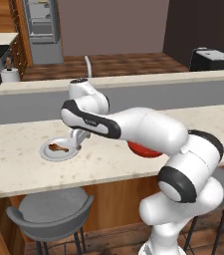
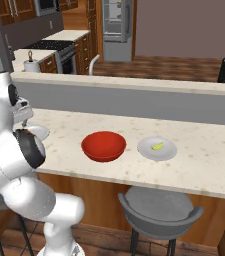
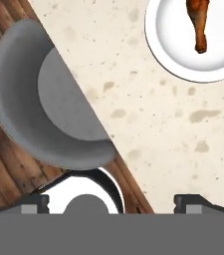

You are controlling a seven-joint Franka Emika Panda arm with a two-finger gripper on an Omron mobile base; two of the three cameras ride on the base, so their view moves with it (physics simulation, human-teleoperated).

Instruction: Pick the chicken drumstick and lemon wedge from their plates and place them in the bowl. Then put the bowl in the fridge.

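Chicken drumstick (image 1: pixel 57 147): 1, brown-orange, lying on a light-grey plate (image 1: pixel 51 155) at the left end of the speckled counter (image 1: pixel 19 164); in hand view the drumstick (image 3: pixel 199 22) lies w/ thin end toward the plate's lower rim, plate (image 3: pixel 173 45) cut off by the upper right frame edge. Plates: 2 total; the 2nd plate (image 2: pixel 166 152) sits right of the bowl, apart from it, carrying 1 lemon wedge (image 2: pixel 157 146), yellow-green, about centred. Bowl (image 2: pixel 103 146): 1, glossy red, upright on the counter betw. the two plates, nothing inside as far as right base view shows; in left base view the bowl (image 1: pixel 143 151) is mostly hidden behind the arm. Gripper (image 3: pixel 111 204): fingers spread wide, nothing betw. them, hovering above the counter's front edge near the drumstick plate, not touching it; in left base view the hand hangs just right of that plate, prob. above its rim, angle makes it hard to say. Stools: 2 grey ones under the counter, stool (image 1: pixel 51 211) below the drumstick plate, 2nd stool (image 2: pixel 159 207) below the lemon plate. Fridge (image 2: pixel 116 20): 1, grey steel, far back of the room; whether its door is open is hard to judge at this size.
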